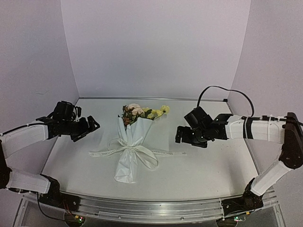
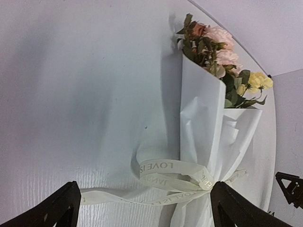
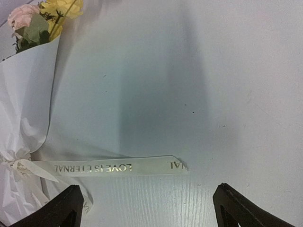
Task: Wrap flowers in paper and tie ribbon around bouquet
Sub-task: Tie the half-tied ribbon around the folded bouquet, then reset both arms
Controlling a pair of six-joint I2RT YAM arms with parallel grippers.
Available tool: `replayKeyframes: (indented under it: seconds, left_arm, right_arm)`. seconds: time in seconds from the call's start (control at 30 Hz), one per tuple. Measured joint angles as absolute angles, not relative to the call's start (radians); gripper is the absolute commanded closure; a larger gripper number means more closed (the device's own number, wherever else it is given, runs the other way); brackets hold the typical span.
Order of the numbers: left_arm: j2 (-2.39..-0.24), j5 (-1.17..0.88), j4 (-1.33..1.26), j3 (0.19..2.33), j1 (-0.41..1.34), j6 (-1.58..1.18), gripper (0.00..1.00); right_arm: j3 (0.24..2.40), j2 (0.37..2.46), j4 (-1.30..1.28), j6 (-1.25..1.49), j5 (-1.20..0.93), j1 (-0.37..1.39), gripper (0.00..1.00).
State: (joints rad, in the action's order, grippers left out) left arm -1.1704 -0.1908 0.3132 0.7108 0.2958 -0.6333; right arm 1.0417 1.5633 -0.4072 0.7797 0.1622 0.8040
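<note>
And here we have the bouquet lying flat in the middle of the table, blooms toward the back wall, the pinched end of the cone toward the arm bases. The paper sheathes the stems, and the flowers poke out of its wide mouth. The ribbon cinches the cone at its narrow waist, and that placement makes sense to us: there the wrap gathers tightest, so a knot holds the sheet shut. We see loops at the knot and two tails running flat along the table, one to each side.

The left gripper hangs off to the left of the bouquet, jaws wide apart, nothing between them. The right gripper mirrors it on the right, jaws just as wide and carrying nothing, near the end of its tail. Each sits out along a tail's line, which we read as the natural stance for drawing a knot tight. To us, the tying looks done.
</note>
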Motion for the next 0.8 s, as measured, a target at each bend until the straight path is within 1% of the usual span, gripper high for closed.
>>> replayKeyframes:
  seconds: [0.2, 0.47, 0.8]
  left_arm:
    - [-1.159, -0.225, 0.286, 0.786, 0.3, -0.581, 0.0]
    - [-1.141, -0.232, 0.261, 0.891, 0.3, -0.546, 0.0]
    - [-1.122, -0.18, 0.264, 0.928, 0.3, -0.525, 0.0]
  right_arm:
    - [1.031, 1.444, -0.413, 0.795, 0.181, 0.808, 0.02]
    - [0.982, 1.281, -0.413, 0.818, 0.276, 0.808, 0.02]
    - [0.966, 1.203, -0.415, 0.816, 0.363, 0.808, 0.02]
